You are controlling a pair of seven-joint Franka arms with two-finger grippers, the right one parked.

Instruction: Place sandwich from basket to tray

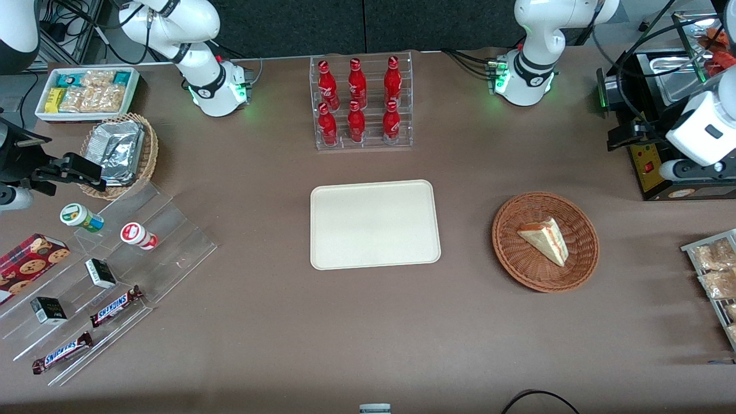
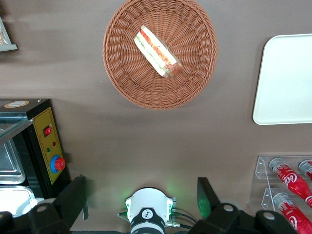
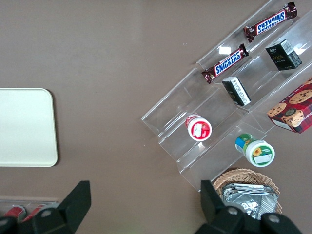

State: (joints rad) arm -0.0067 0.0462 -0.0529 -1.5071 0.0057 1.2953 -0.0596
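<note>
**Zero progress so far: sandwich not picked up yet**

One sandwich (image 1: 545, 240) lying in the basket (image 1: 513, 261), tilted on its side with the filling edge showing; nothing has touched it as far as I can see. The tray (image 1: 375, 225) sits bare in the middle of the table, well apart from the basket, with the bottle rack (image 1: 362, 102) at roughly its 12 o'clock in the front view; reading that same view as a clock centred on the tray, the basket is out at about 3 o'clock, toward the working arm's end.

From my seat the gripper (image 2: 141, 195) is up high and nowhere near the food; the wrist view shows both fingers (image 2: 73, 197) spread wide with only table between them, so the jaws are released and holding nothing. The basket is in that camera's sight but well apart from the fingertips; the control box (image 2: 46, 146) is just beside the arm.

So my read: pretty much everything is left; get over the basket, come down on the wedge, close on it, lift, carry it across to the tray, let go. The bread looks soft, so I'd guess a gentle squeeze is the way.
</note>
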